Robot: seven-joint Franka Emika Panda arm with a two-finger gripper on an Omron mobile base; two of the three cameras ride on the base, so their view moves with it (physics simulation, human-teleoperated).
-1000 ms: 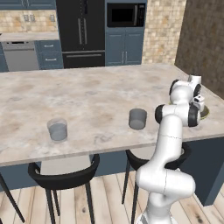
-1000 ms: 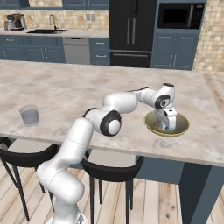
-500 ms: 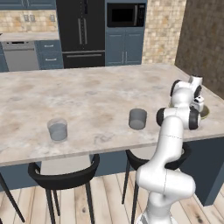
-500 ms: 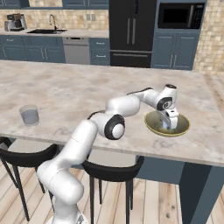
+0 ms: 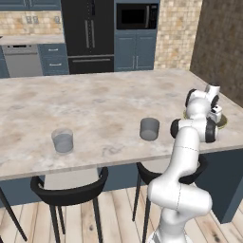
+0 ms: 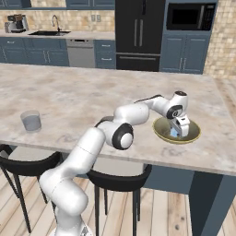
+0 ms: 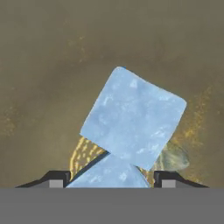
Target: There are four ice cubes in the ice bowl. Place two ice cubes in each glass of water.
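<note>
Compared with a second ago the gripper [image 6: 178,132] has sunk into the ice bowl [image 6: 193,135] at right of frame, fingers narrowing around an ice cube [image 7: 133,117], grasp not yet certain, both glasses still without ice.

No text, label, brand, number or sign can be read anywhere in these views — the kitchen surfaces and appliances are all plain.
</note>
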